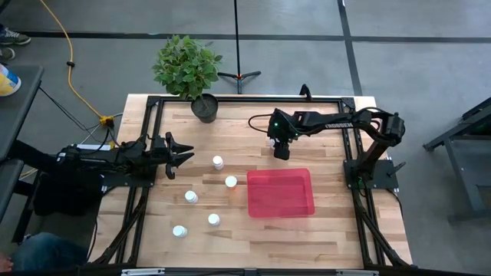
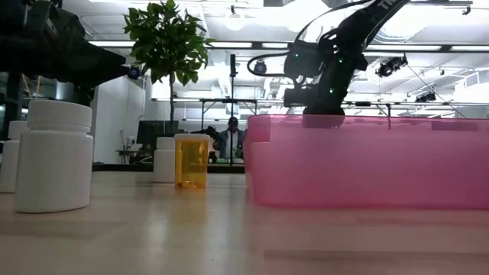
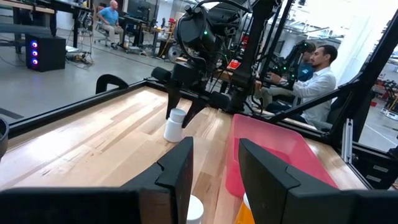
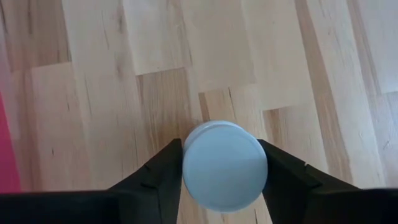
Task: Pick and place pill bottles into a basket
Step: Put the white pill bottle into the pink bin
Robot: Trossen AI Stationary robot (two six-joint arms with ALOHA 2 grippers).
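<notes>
The right hand [image 1: 281,148] hangs over the counter [image 1: 330,230] just beyond the far rim of the red basket [image 1: 281,193], pointing down, its two fingers [image 4: 163,174] open around a white pill bottle [image 4: 225,164]. In the left wrist view that bottle [image 3: 175,124] sits tilted, its base at or just above the wood; I cannot tell which. The basket itself looks bare from above.

The left hand [image 1: 182,156] waits at the counter's left side, raised and level, its fingers [image 3: 176,173] spread apart and holding nothing.

Five more bottles stand loose on the wood between the left hand and the basket: one [image 1: 218,162] nearest the left hand's tips, one [image 1: 231,182] just beside the basket's left wall, and three others [image 1: 191,197], [image 1: 214,220], [image 1: 179,231] nearer the front edge. A potted plant [image 1: 189,70] stands at the far edge.
</notes>
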